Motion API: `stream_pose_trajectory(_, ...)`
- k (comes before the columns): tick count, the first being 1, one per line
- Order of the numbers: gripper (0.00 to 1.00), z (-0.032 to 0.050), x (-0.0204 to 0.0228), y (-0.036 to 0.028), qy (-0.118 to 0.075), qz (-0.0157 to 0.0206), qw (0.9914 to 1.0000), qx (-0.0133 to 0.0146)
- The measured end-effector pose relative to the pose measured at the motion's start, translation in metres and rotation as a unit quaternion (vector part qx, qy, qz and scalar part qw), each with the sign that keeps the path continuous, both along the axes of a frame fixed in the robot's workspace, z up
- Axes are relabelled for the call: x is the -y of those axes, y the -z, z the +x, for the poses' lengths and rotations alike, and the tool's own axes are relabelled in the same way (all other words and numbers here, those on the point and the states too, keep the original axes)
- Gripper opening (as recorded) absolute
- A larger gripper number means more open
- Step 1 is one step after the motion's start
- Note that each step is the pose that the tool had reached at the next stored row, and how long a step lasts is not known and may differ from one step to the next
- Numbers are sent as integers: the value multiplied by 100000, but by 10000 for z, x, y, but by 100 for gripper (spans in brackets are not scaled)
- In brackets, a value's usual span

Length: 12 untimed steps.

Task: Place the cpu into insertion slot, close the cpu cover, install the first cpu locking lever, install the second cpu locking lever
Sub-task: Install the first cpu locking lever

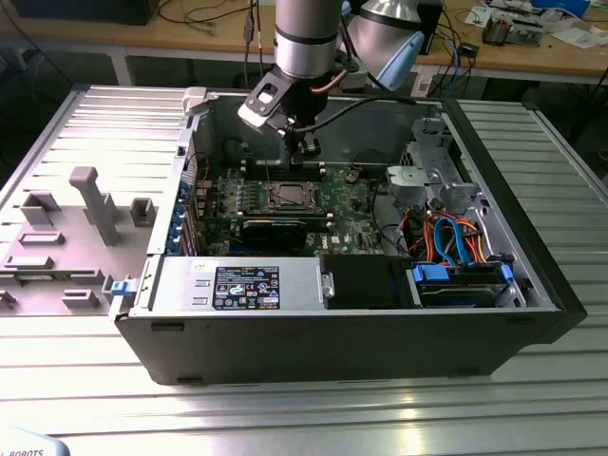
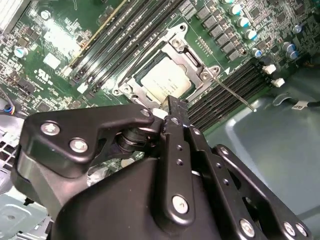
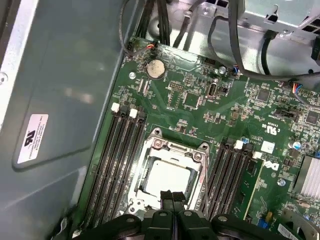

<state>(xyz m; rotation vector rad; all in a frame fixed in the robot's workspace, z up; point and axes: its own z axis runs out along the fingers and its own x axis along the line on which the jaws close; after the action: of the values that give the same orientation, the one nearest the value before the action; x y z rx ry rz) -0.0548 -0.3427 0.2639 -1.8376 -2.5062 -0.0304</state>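
Table (image 1: 304, 418): ribbed metal; an open computer case (image 1: 332, 351) lies across its middle, side panel off; a grey fixture tray (image 1: 76, 228) sits just beside the case, toward the table edge at the exterior view's left.

Inside the case, along the wall nearest the table's near edge: power supply (image 1: 237, 285) with a label; next to it, toward the exterior view's right, a drive cage (image 1: 456, 280) with blue and orange cables.

Behind that is the green motherboard (image 1: 347, 204); a long black expansion card (image 1: 275, 228) stands on its near part; the insertion slot (image 1: 290, 197) is just past the card, about mid-board.

The cpu (image 3: 167, 177) is seated in the slot, silver top up; the cpu cover (image 3: 175, 146) lies flat around it, with the chip showing through the cut-out; memory slots (image 3: 117, 165) run along both sides of the socket.

In the second wrist view a thin locking lever (image 2: 235, 92) runs out from one socket corner and across the memory slots; can't tell if it is latched.

The hand (image 1: 302, 150) hangs on the arm over the far side of the slot, clear of the board; in both wrist views the fingertips are pressed together with nothing between them, and they point down at the socket's rim; see hand (image 3: 171, 194) and (image 2: 174, 106).

Farther on, near the board's far edge: coin cell (image 3: 155, 68); then the case's far wall.
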Motion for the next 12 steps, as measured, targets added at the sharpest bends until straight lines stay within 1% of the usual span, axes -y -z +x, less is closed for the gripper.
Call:
stream_pose_trajectory(1,11,0,0,0,-2522,2,99968,4)
stream_pose_trajectory(2,11,0,0,0,-3819,2,99927,2)
stream_pose_trajectory(4,11,0,0,0,-5258,4,99862,2)
stream_pose_trajectory(5,11,0,0,0,-6236,4,99805,3)
stream_pose_trajectory(7,11,0,0,0,-7533,3,99716,3)
stream_pose_trajectory(9,11,0,0,0,-8966,2,99597,2)
stream_pose_trajectory(12,11,0,0,0,-11223,1,99368,2)
